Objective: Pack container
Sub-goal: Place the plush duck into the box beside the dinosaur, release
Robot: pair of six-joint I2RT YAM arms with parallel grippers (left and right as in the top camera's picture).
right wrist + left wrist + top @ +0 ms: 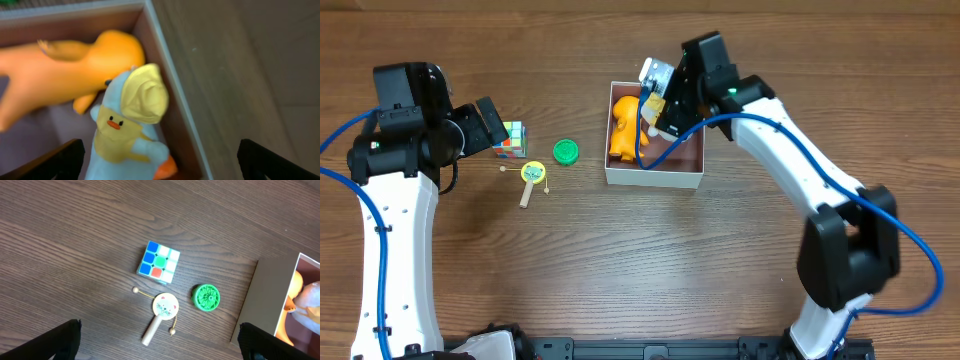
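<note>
The container (654,178) is a square white-walled box with a pinkish-brown inside, at the table's middle back. An orange soft toy (623,137) lies in it, with a white and yellow duck plush (651,100) beside it. In the right wrist view the duck plush (127,130) lies against the container's wall (80,22) next to the orange toy (65,60). My right gripper (660,112) hovers over them, its fingers (160,167) open wide on either side of the duck. My left gripper (496,128) is open (160,345) and empty above the loose toys.
Left of the container lie a coloured puzzle cube (508,140) (158,261), a small wooden rattle drum with a cat face (532,178) (162,311) and a green round disc (566,151) (206,297). The container's left wall (262,305) shows in the left wrist view.
</note>
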